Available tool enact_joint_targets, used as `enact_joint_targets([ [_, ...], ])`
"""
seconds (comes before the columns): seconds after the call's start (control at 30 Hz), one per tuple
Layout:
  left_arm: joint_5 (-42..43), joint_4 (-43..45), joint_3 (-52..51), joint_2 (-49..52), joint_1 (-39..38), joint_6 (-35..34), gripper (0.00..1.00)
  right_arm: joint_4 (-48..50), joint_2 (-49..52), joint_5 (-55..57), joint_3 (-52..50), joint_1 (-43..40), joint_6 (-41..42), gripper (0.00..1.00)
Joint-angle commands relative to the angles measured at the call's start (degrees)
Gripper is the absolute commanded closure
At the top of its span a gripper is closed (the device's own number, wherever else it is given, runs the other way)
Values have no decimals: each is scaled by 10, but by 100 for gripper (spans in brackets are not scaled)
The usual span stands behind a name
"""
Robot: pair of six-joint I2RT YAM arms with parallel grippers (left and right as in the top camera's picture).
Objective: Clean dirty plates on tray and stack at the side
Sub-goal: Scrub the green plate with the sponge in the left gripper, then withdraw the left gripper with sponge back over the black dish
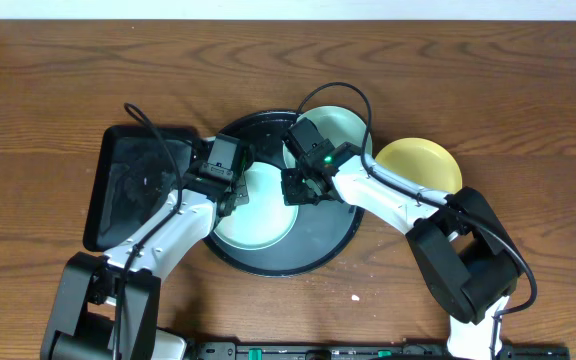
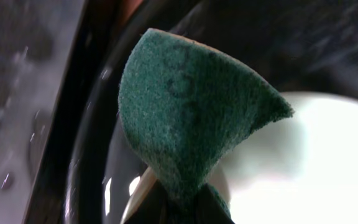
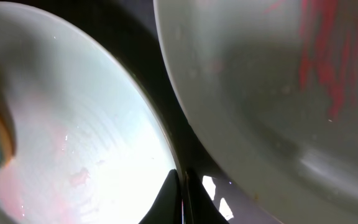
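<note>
Across the brown wooden tabletop [image 1: 68, 80] sat the big round black tray [image 1: 320, 250], near the middle. The smaller rectangular black tray [image 1: 128, 190] lay just beside it on the left, and their edges looked to be touching.

Two plates sat inside the round tray. The near mint plate [image 1: 263, 228] lay toward the front left. The far mint plate [image 1: 346, 125] sat toward the back right, partly under the right arm. The yellow plate [image 1: 423, 165] rested on the tabletop, off the tray and right against its right rim.

My left claw [image 1: 234, 192] was over the left edge of the near mint plate, clamped on a dark green sponge [image 2: 191, 118]. The sponge stuck out in a folded wedge above the tray's rim and the pale plate.

My right claw [image 1: 300, 190] was at that same plate's right edge. Its wrist camera showed the fingers [image 3: 166, 199] drawn nearly together, pinching the rim in the dark gap between the two mint plates.

Red streaks [image 3: 322, 56] marked the far mint plate. A faint pink smear [image 3: 73, 177] showed on the near one.
</note>
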Motion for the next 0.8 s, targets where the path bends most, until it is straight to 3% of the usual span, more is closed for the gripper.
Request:
enact_joint_targets([
  [0.0,16,-45,-2,3,0,-35,93,-5,15,8,6,-4,4,99],
  [0.1,88,-84,-2,3,0,-24,92,-6,15,8,6,-5,4,99],
  [0.27,263,-83,-2,3,0,102,93,-6,15,3,6,-6,4,99],
  [0.33,285,-75,-2,3,0,131,93,-6,15,3,6,-6,4,99],
  [0.57,211,-3,3,3,0,148,92,-6,15,3,6,-6,3,99],
  [0.77,127,-16,63,-1,22,97,93,-6,15,-1,6,-7,0,99],
])
